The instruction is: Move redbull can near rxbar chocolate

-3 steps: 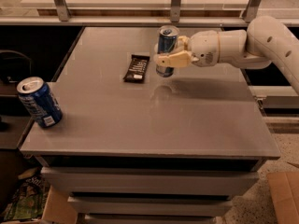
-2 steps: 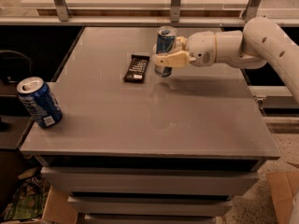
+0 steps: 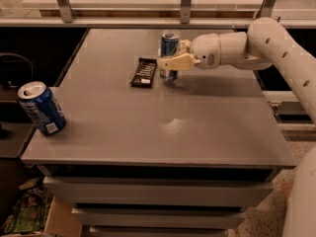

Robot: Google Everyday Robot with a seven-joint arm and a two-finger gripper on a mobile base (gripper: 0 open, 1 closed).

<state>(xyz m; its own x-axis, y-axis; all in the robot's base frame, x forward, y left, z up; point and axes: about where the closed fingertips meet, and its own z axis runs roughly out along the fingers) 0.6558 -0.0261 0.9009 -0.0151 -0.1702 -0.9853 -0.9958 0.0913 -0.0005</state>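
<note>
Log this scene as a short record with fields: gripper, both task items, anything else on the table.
gripper: at the table's far side, closed around the redbull can
redbull can: upright, close beside the rxbar chocolate, on its picture-right
rxbar chocolate: lying flat on the table
other: wider blue soda can, standing at the near-left corner
</note>
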